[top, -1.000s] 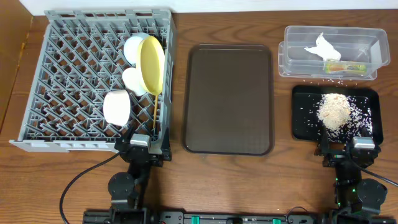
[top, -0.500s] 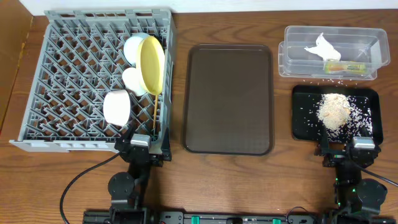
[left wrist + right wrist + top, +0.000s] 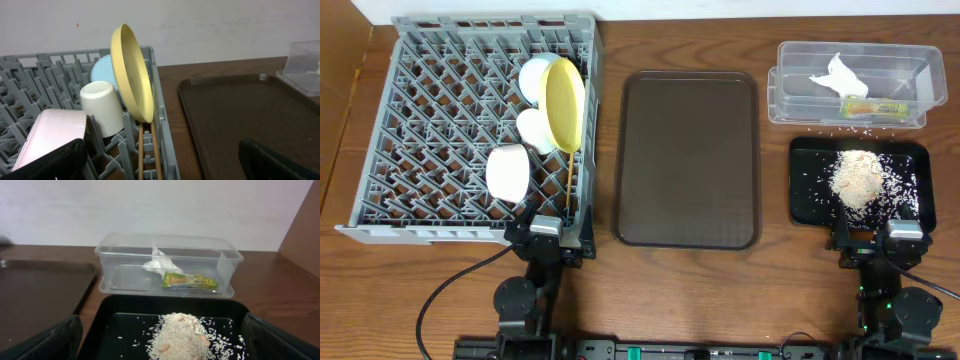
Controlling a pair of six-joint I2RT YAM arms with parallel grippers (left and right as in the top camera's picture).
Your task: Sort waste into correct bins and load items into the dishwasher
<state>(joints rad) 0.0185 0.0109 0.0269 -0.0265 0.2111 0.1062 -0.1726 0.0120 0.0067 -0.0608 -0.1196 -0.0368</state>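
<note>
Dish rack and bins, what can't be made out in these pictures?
Blue bowl: left wrist view, mostly hidden behind the plate and cup.
Chopsticks: left wrist view, tops hidden behind the plate, lower ends cut off by the bottom edge.
Wrapper: right wrist and overhead views, print too small to read.
Rice: right wrist view, near side of the pile cut off by the bottom edge.
</note>
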